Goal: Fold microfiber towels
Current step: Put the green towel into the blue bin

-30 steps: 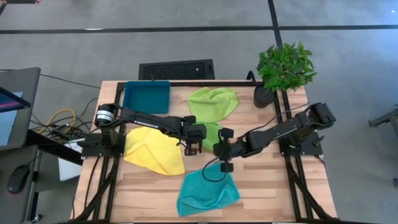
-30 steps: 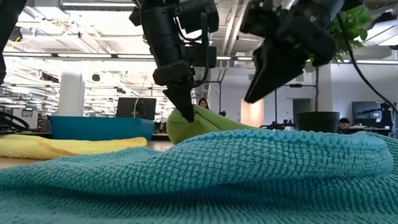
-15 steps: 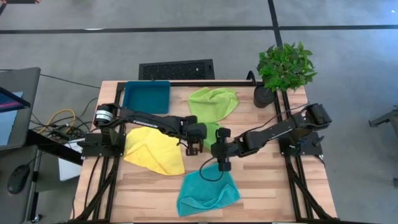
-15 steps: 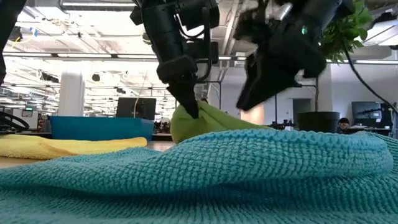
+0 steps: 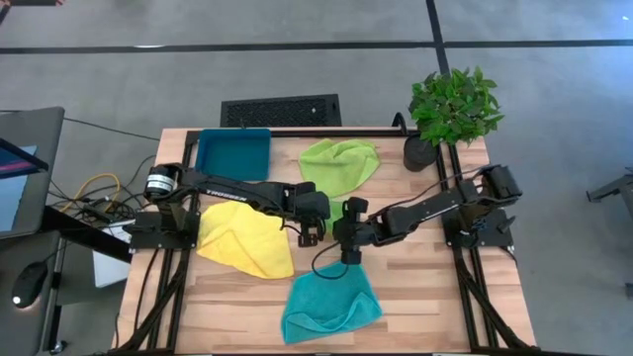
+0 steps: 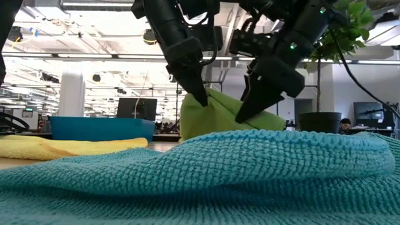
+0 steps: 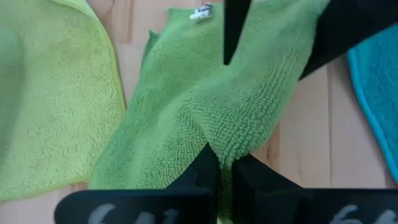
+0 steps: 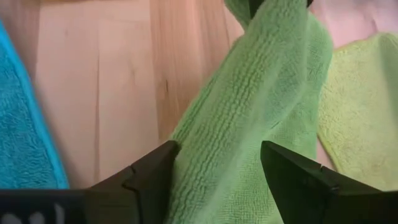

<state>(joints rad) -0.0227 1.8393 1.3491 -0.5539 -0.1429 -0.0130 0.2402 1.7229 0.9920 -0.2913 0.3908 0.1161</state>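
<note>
A darker lime green towel (image 5: 338, 209) lies at the table's middle, part of it raised into a ridge (image 6: 219, 115). My left gripper (image 5: 314, 233) is shut on it. My right gripper (image 5: 342, 237) is open, its fingers (image 8: 152, 174) standing on either side of the same ridge (image 8: 249, 112); whether they touch it, I cannot tell. A second, paler lime green towel (image 5: 341, 163) lies flat farther back. The yellow towel (image 5: 247, 240) lies at the left and the teal towel (image 5: 331, 305) near the front edge. My left gripper pinches a raised fold of the darker green towel (image 7: 233, 140) between its two shut fingers. The fingers come from above, slanting toward the table's right. The fold stands lifted under the fingertips (image 6: 201, 99); the rest of the towel lies on the table.
A dark-teal tray (image 5: 233, 153) stands at the far left, and a potted plant (image 5: 450, 109) at the far right corner. Bare wood shows at the right of the table (image 5: 425, 287). People show in the room beyond the table in the low view.
My left gripper has risen a little and gone slightly toward the table's right, drawing the green towel's fold up into a taller ridge. My right gripper has gone toward the table's left and down, and now stands open over that ridge, close to the left gripper.
</note>
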